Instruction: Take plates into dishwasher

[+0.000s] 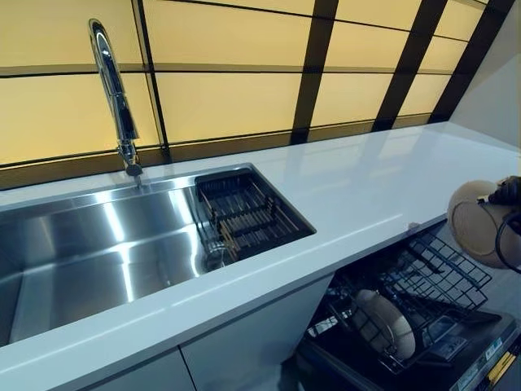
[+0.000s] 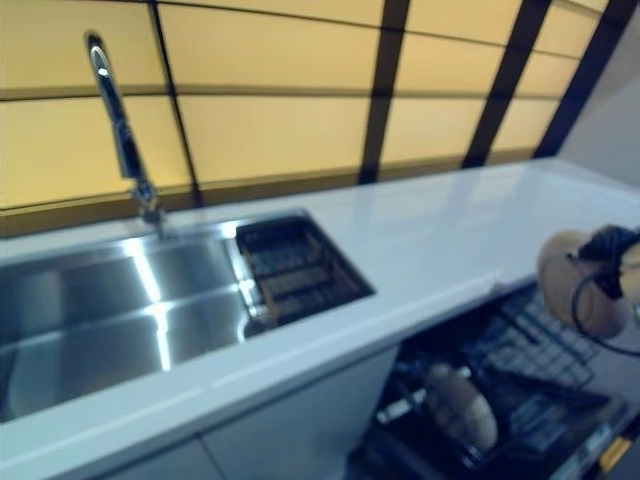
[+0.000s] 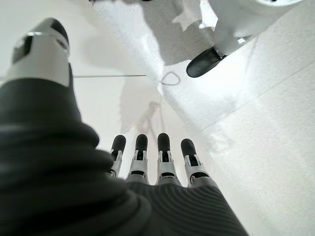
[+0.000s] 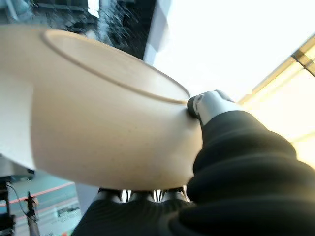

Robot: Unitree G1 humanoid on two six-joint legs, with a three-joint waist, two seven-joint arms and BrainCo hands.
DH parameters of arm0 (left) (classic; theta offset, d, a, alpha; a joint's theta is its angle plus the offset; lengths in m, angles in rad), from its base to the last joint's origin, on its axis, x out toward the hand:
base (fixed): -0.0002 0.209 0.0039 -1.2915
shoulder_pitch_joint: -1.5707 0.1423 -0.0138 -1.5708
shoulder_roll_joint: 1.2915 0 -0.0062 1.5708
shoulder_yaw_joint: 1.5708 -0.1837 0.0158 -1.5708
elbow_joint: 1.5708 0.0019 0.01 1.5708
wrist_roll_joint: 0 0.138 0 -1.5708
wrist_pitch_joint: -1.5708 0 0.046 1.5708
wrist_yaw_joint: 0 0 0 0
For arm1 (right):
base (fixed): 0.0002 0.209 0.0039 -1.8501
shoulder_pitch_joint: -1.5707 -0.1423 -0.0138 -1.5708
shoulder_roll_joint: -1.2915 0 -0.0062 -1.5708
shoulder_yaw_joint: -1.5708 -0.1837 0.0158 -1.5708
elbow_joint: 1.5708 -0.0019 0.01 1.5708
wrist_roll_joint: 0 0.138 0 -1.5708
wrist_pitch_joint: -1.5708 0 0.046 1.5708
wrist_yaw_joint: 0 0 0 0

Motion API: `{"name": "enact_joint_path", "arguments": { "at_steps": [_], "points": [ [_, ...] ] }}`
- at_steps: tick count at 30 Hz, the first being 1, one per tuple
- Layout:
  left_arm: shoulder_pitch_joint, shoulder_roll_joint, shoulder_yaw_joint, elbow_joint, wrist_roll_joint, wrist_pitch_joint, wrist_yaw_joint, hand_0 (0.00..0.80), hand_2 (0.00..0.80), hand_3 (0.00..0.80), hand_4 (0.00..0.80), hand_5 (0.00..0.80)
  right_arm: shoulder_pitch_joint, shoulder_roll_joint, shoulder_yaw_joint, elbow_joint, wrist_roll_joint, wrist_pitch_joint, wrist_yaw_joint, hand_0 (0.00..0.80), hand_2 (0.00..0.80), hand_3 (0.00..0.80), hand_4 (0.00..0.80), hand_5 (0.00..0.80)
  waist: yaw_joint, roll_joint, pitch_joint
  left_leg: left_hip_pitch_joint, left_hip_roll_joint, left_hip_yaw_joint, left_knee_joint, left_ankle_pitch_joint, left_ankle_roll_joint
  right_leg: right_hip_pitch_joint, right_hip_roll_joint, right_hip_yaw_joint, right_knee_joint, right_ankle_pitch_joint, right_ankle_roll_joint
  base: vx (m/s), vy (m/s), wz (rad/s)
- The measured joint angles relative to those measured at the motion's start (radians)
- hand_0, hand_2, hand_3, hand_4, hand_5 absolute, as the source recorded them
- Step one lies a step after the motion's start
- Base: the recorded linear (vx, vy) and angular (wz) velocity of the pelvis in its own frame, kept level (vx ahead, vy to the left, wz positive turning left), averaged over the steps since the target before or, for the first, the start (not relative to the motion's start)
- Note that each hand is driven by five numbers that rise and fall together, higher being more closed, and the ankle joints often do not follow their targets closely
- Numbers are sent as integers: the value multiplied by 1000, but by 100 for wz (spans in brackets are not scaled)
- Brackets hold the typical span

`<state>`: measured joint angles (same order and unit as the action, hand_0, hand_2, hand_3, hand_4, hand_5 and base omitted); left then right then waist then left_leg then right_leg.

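My right hand [image 1: 509, 194] holds a beige plate [image 1: 476, 224] on edge at the far right, above the open dishwasher's black wire rack [image 1: 444, 277]. In the right wrist view the plate [image 4: 98, 123] fills the frame, with my thumb [image 4: 206, 104] on its base ring and the fingers curled under it. Another beige plate [image 1: 389, 322] stands upright in the rack. My left hand [image 3: 147, 167] shows only in the left wrist view, with its fingers straight, empty, pointing at a pale floor.
A white counter [image 1: 366, 179] runs above the dishwasher. To the left is a steel sink [image 1: 81, 244] with a tall chrome tap [image 1: 114, 90] and a dark drainer basket [image 1: 244, 212]. White cabinet doors [image 1: 244, 342] stand left of the dishwasher.
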<state>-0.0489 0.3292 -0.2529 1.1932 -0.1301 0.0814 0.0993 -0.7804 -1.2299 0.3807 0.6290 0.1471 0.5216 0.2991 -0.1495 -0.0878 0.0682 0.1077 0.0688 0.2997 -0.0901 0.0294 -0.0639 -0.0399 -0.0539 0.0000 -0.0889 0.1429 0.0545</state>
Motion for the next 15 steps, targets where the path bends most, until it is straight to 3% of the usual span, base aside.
{"name": "enact_joint_path", "arguments": {
  "at_steps": [15],
  "points": [
    [-15,-7,62,0,-38,-31,0,0,0,0,0,0,219,48,-154,-76,-23,-17,44,800,800,800,800,800,-9,25,51,0,1,3,0,-3,0,-4,1,10,0,0,0,-1,-2,-1]
  ]
}}
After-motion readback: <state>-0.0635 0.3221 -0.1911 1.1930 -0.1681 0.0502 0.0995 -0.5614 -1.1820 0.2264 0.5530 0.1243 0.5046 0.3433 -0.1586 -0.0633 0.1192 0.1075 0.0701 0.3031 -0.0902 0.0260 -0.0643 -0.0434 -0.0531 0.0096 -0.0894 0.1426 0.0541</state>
